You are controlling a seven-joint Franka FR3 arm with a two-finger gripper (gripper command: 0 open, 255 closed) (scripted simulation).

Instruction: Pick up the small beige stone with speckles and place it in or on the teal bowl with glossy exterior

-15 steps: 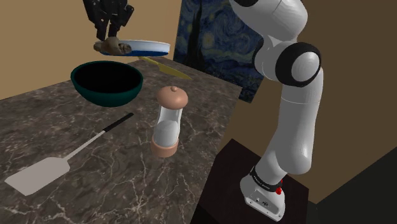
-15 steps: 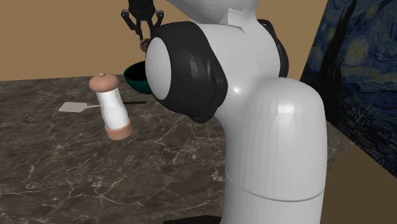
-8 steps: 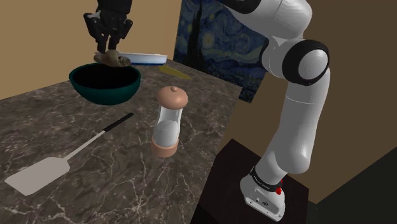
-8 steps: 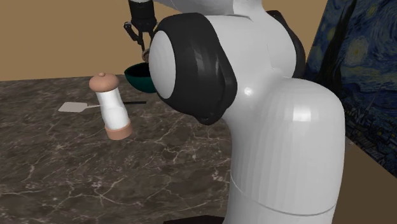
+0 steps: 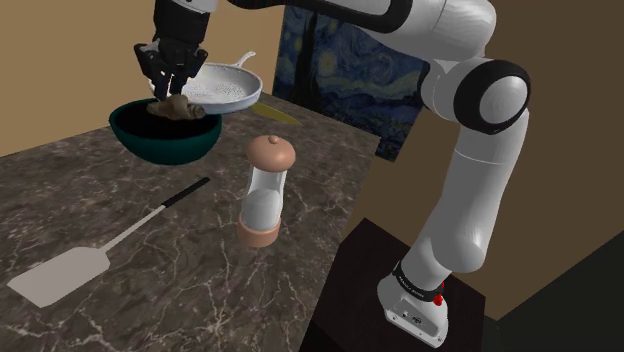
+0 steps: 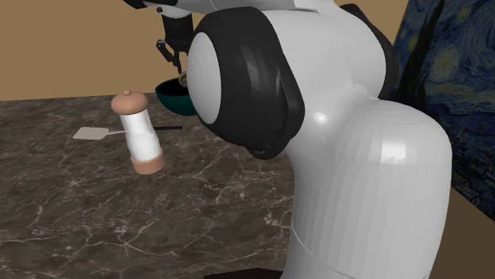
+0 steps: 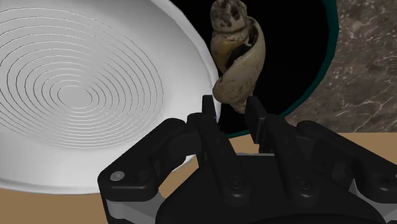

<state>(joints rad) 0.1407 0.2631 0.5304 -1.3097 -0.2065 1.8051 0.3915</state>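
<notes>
A small beige speckled stone (image 5: 179, 106) with a twisted, shell-like shape hangs in the mouth of the teal bowl (image 5: 165, 140), at about rim height. My black gripper (image 5: 168, 82) stands straight above it and is shut on it. In the wrist view both fingers clasp the near end of the stone (image 7: 238, 60), with my gripper (image 7: 232, 113) over the bowl's dark inside and the teal rim (image 7: 331, 51) beyond. In the second exterior view, my gripper (image 6: 171, 57) hangs above the bowl (image 6: 169, 97), partly hidden by the arm.
A white pan (image 5: 226, 88) hangs tilted beside the bowl, its rim close to the stone (image 7: 76, 95). A wood-capped mill (image 5: 265, 192) stands mid-counter and a grey spatula (image 5: 88, 256) lies near the front. A yellow blade (image 5: 272, 113) lies by the pan.
My gripper has come down with the stone, from above the pan's rim to the bowl's mouth. The arm's elbow has moved away from the counter.
</notes>
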